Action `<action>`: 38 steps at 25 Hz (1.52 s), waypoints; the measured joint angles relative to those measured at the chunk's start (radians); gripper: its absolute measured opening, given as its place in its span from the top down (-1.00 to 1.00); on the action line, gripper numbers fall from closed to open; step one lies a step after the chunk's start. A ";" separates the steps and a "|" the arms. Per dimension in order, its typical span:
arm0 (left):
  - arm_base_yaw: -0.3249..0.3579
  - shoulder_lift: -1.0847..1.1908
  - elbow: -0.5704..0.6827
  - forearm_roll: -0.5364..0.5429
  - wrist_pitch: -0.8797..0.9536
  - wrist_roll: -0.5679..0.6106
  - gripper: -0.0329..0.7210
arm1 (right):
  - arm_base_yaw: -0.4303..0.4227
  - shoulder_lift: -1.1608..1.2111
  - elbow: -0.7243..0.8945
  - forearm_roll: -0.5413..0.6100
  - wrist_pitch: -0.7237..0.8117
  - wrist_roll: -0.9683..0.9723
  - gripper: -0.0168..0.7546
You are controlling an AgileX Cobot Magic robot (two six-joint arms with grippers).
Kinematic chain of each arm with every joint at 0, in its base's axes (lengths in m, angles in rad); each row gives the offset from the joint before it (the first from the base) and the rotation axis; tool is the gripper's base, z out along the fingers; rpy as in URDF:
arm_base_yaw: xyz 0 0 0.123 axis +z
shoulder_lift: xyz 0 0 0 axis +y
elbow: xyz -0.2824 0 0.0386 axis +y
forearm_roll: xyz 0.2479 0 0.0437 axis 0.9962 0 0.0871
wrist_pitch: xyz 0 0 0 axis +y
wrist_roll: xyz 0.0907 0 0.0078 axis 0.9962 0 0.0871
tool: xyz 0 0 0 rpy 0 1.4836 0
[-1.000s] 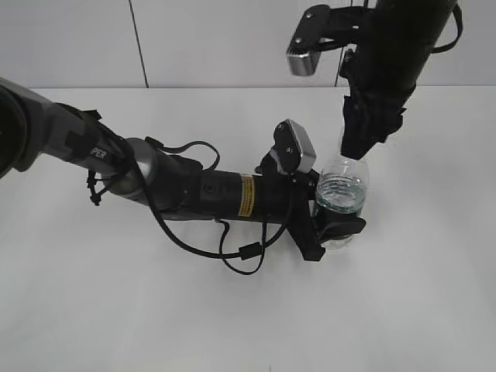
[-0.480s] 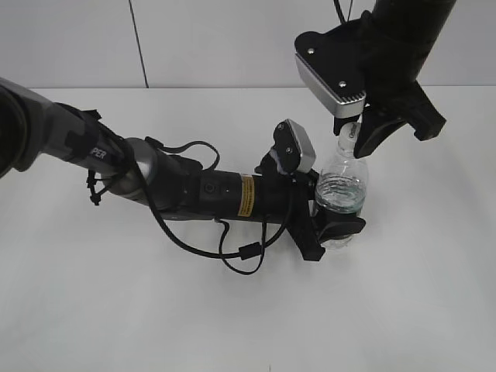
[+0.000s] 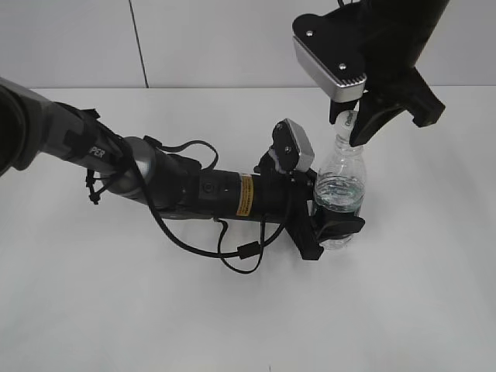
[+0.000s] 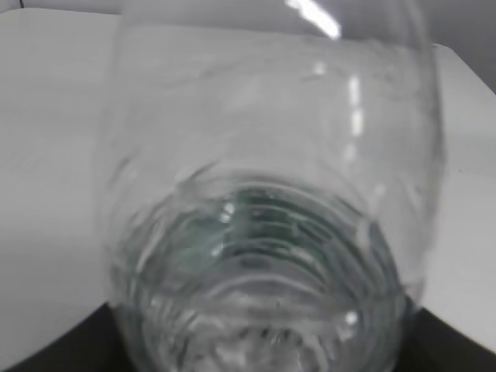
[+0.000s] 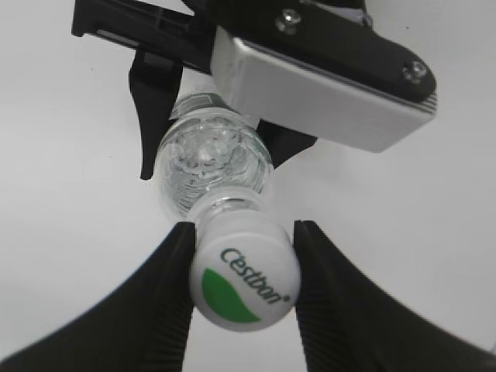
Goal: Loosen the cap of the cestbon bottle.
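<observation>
The cestbon bottle (image 3: 341, 186) stands upright on the white table, clear with water inside. My left gripper (image 3: 335, 223) is shut on its lower body from the left; in the left wrist view the bottle (image 4: 271, 232) fills the frame. My right gripper (image 3: 353, 124) comes down from above and is shut on the cap (image 3: 346, 118). In the right wrist view the white cap (image 5: 244, 283), with its green patch and "Cestbon" lettering, sits on the neck between the two black fingers (image 5: 244, 288), which touch both its sides. The bottle body (image 5: 209, 159) shows below it.
The white table (image 3: 418, 294) spreads all round the bottle. My left arm (image 3: 155, 182) with its loose black cable (image 3: 232, 260) lies across the table's left half. A pale wall (image 3: 217, 39) stands behind.
My right wrist has turned about the cap, so its camera block swung from the upper left round to the front. It then rose slightly, and more of the neck shows. The left arm has not moved.
</observation>
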 joint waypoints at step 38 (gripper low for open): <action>0.001 0.000 -0.001 0.011 -0.004 0.006 -0.17 | -0.416 -0.092 0.198 -0.035 -0.151 1.393 0.20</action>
